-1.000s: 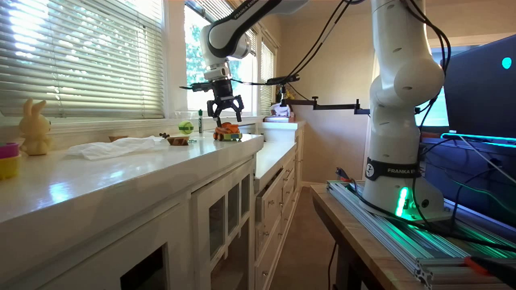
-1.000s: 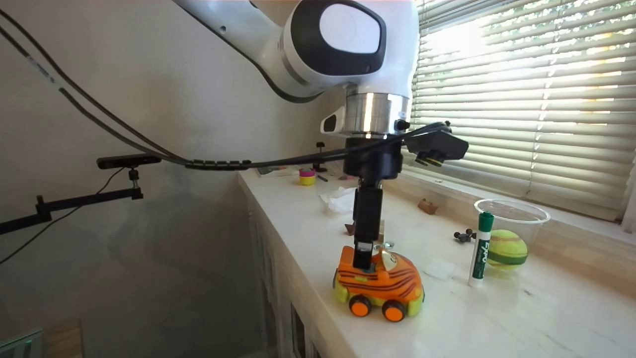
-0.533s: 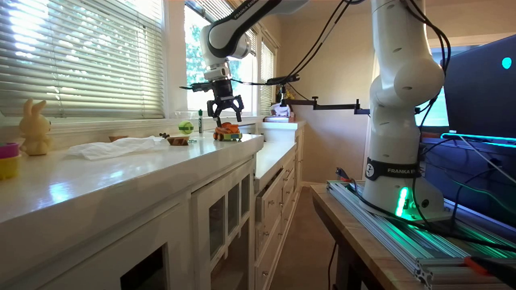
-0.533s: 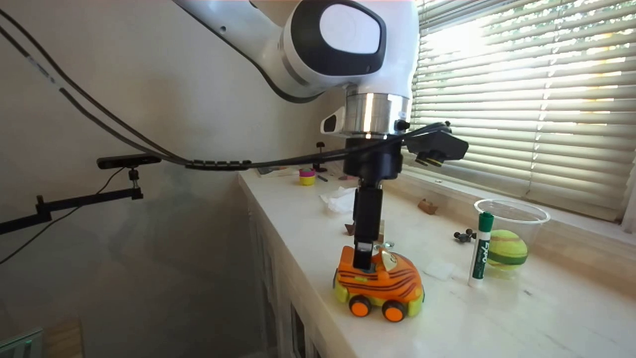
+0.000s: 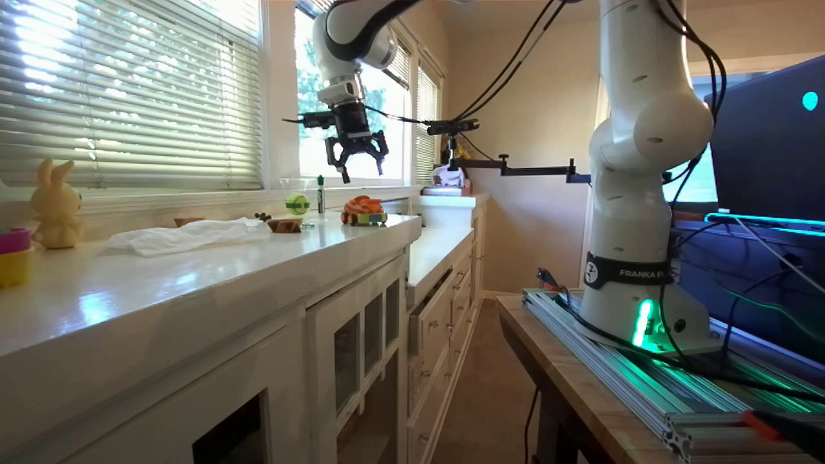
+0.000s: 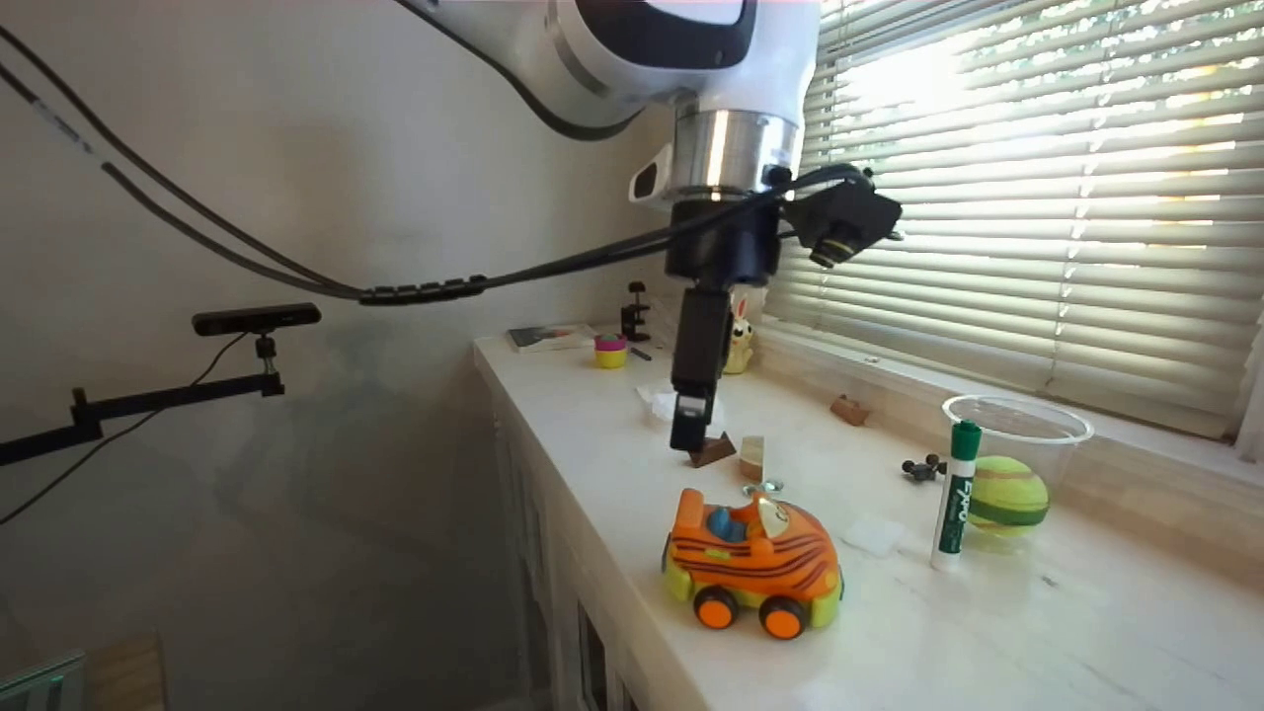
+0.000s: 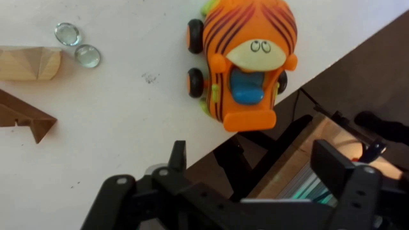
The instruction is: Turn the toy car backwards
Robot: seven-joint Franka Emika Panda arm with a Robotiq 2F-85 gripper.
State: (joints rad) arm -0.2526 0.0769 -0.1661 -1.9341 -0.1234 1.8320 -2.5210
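Note:
The toy car is orange with dark stripes, a lime-green base and black wheels with orange hubs. It stands on its wheels on the white countertop, near the front edge, in both exterior views (image 5: 364, 211) (image 6: 755, 563). In the wrist view the toy car (image 7: 252, 57) shows from above, with its pale windshield with eyes and its blue seat uncovered. My gripper (image 5: 363, 174) is open and empty, raised above the car and apart from it. It is slightly tilted in an exterior view (image 6: 689, 434). In the wrist view the gripper's fingers (image 7: 250, 150) are wide apart with nothing between them.
A green-capped marker (image 6: 954, 499) stands beside a clear cup with a green ball (image 6: 1007, 497). A wooden block (image 7: 28, 63), a brown piece (image 7: 24, 115) and two glass gems (image 7: 87, 56) lie beside the car. White tissue (image 5: 187, 236) and a yellow rabbit (image 5: 57, 206) are farther along.
My gripper was down at the car's seat in both earlier moments. It has now risen clear of the car and tilted a little, still open. The car has not moved.

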